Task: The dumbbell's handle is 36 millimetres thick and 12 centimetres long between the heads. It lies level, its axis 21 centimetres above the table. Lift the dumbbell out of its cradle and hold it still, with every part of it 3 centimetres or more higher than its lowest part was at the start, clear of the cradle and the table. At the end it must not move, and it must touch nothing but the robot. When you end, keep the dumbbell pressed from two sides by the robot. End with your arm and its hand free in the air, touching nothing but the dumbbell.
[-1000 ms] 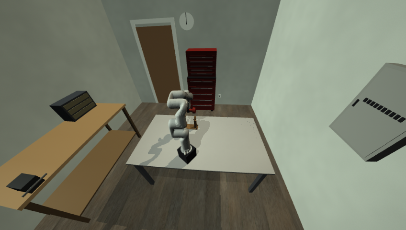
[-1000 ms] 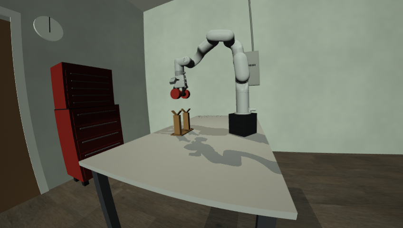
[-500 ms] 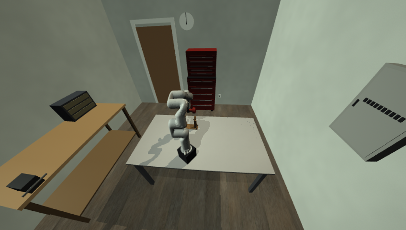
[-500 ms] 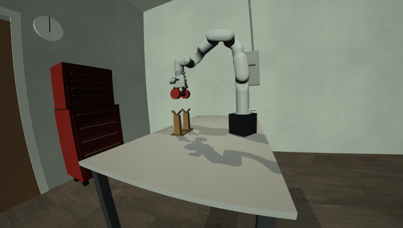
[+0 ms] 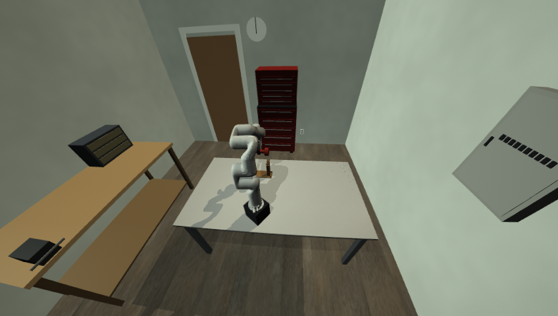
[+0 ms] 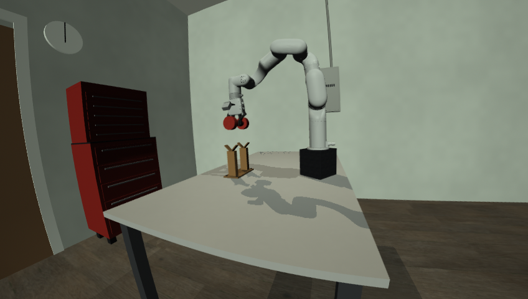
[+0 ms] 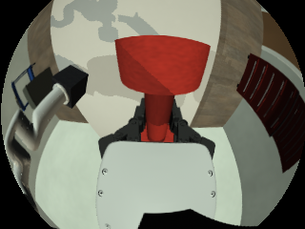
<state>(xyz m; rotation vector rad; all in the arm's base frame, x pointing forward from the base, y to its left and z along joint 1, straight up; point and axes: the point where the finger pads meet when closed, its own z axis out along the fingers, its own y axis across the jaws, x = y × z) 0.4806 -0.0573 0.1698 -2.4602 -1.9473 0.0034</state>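
- Gripper (image 6: 240,119): clamped on the red dumbbell (image 6: 230,123) by its handle.
- Dumbbell: level in open air, well above the wooden cradle (image 6: 236,159), apart from it.
- Cradle: near the table (image 6: 236,229) far edge.
- Wrist view alone: fingers flanking the handle.

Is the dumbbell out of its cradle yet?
Out. The dumbbell hangs from the gripper, with open space above the cradle.

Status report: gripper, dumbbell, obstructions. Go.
Gripper shut on dumbbell handle. Dumbbell level in the air, well above the cradle and table. Nothing touching arm; path unobstructed.
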